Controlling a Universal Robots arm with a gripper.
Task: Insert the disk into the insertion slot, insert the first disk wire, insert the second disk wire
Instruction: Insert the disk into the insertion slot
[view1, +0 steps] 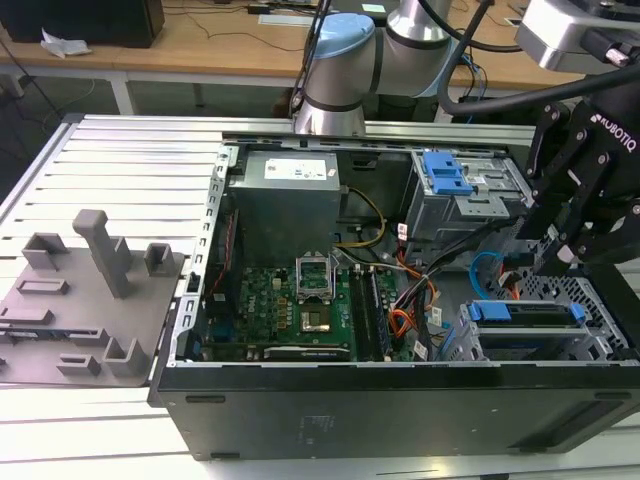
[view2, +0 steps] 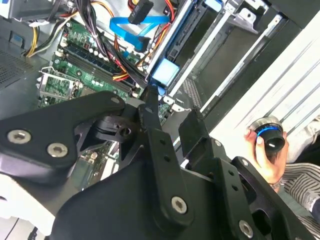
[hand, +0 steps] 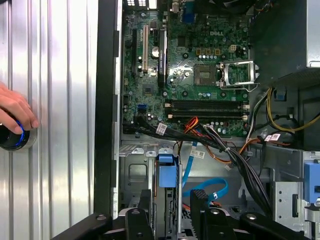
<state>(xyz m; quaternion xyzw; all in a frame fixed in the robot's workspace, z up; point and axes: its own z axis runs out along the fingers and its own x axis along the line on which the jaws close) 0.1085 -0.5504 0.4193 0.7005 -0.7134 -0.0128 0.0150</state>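
The open computer case (view1: 400, 410) lies on its side. The insertion slot (view1: 598, 300) occupies its corner at the exterior view's right. The disk (view1: 525, 318) sits inside this slot. Its long axis runs left-right in the exterior view, with one blue carrier end facing the motherboard (view1: 285, 300). My gripper (hand: 171, 195) hangs above, jaws apart.
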